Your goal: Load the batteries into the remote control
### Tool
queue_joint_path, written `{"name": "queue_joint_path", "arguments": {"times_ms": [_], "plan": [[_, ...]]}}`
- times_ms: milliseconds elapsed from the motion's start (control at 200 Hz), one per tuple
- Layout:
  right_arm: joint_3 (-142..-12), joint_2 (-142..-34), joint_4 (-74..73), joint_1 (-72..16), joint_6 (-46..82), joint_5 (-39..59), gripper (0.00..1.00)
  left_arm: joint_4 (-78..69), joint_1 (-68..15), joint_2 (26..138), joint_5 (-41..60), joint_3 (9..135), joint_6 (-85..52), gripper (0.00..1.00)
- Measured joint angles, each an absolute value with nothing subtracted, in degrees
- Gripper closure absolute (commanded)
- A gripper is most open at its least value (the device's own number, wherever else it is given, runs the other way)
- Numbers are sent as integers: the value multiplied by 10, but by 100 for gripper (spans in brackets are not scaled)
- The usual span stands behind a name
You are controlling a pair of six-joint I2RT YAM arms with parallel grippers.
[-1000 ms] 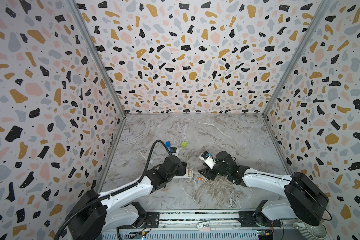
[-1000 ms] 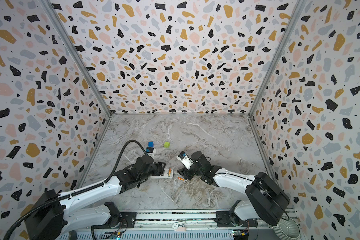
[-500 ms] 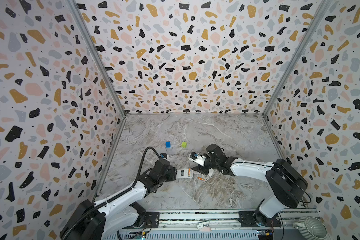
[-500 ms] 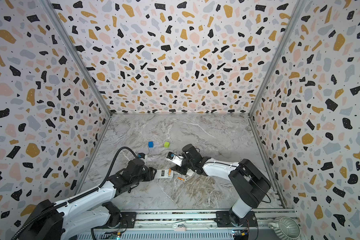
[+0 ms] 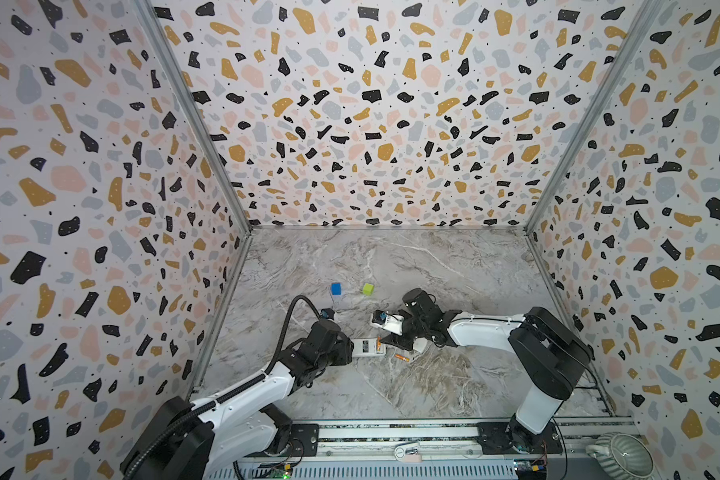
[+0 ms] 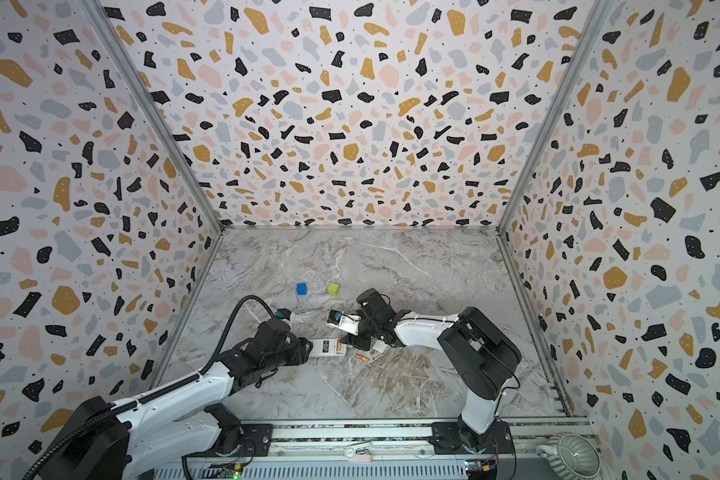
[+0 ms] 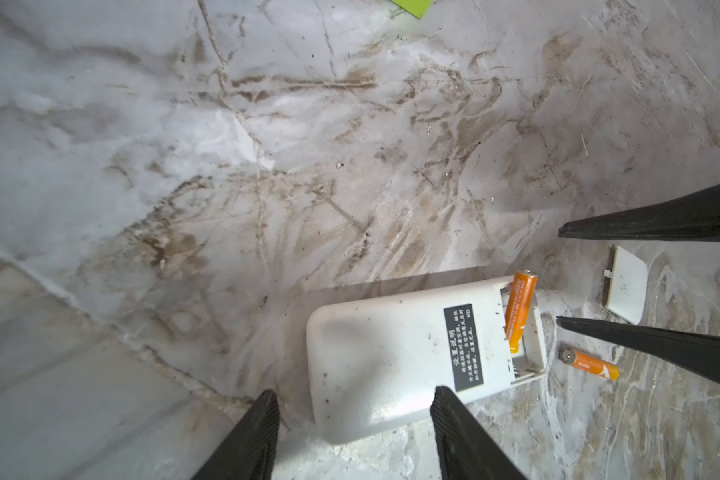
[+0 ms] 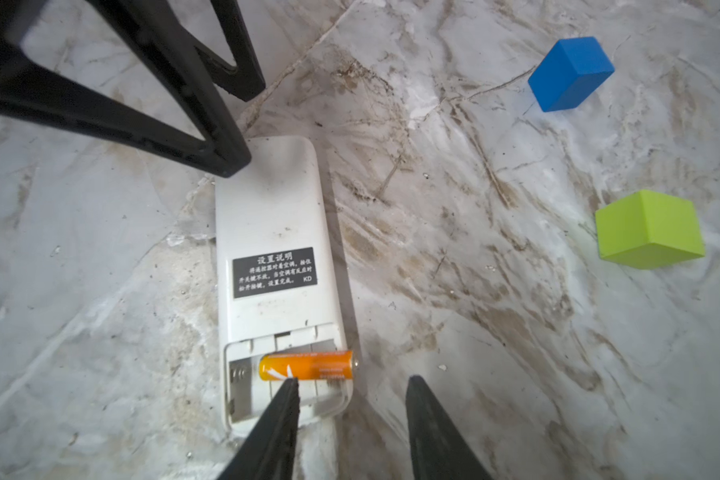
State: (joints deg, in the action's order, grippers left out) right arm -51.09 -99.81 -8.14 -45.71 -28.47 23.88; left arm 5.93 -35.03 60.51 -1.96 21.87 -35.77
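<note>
Right wrist view: your right gripper (image 8: 350, 380) is hanging over the open end of the remote control (image 8: 267, 208), jaws partly apart and gripping nothing. One fingertip (image 8: 285, 399) is sitting at the edge of the first battery (image 8: 308, 365); I can't tell if it's touching. That battery is lying across the open compartment but isn't seated, as one tip is riding over the remote's side wall. The remote is lying back-up on the table (image 5: 391, 395), lower centre in both top views, between the two arms.

Your left gripper (image 7: 354, 390) is sitting at the opposite end, jaws apart too and not clamping the body. One finger (image 8: 221, 158) is overlapping the corner. It looks like bracing, unconfirmed.

The second battery (image 7: 589, 365) is lying loose on the table, just lower right of the remote in both top views. The battery cover (image 7: 626, 284) is lying off, near it. The blue cube (image 8: 570, 72) and green cube (image 8: 649, 228) are sitting well apart, not involved.

Progress, my read: the cover is off and one cell is in the bay but needing a push flat. The other is waiting to be picked and loaded. Under half done.
</note>
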Motion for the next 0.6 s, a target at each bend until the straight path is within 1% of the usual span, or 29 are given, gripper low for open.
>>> {"name": "queue_joint_path", "arguments": {"times_ms": [60,350,601], "plan": [[-511,-998,-81,-459,-287,239,61,59,-350,605,-19,217,-358,40],[-513,-1009,-81,-469,-293,237,61,58,-350,605,-11,206,-363,42],[-520,-1026,-80,-472,-297,233,63,48,-350,609,-2,199,-368,42]]}}
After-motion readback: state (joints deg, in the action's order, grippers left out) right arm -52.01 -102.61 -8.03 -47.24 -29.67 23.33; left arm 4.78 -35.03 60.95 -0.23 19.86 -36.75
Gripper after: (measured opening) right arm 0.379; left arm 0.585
